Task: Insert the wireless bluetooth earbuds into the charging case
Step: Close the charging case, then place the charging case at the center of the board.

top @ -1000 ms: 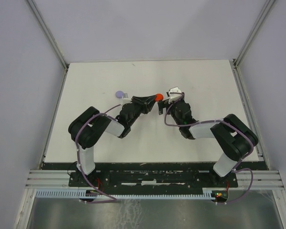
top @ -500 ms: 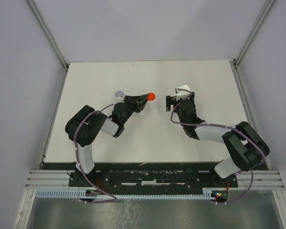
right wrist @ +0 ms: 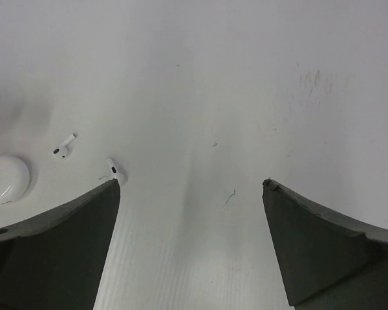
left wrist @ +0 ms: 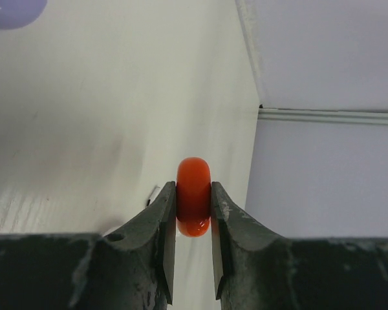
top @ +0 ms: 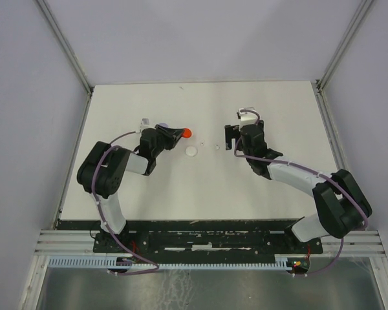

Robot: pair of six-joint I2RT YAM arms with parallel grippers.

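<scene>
Left claw (left wrist: pixel 193 188) is swinging leftward, clamping a red disc (top: pixel 187 133), perhaps a case; right claw (right wrist: pixel 191 184) is gaping empty near two earbuds (right wrist: pixel 114 169) lying on the worktop (right wrist: pixel 246 77), lavender disc (left wrist: pixel 10 8) cropped.

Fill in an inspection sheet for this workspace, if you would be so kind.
Surface: white table, with faint scuffs in the right wrist view.
Job's things: two white earbuds lie loose beside the white disc. The red disc is in a grip. The lavender disc lies on the table.
Clutter: nothing seen.
Grippers: the left gripper is shut on the red disc, holding it edge-on. The right gripper is open and empty, over bare table to the right of the earbuds.
Cables: lavender cables run along both arms, away from the job's things.
Surroundings: grey walls and a metal rail at the near edge.
</scene>
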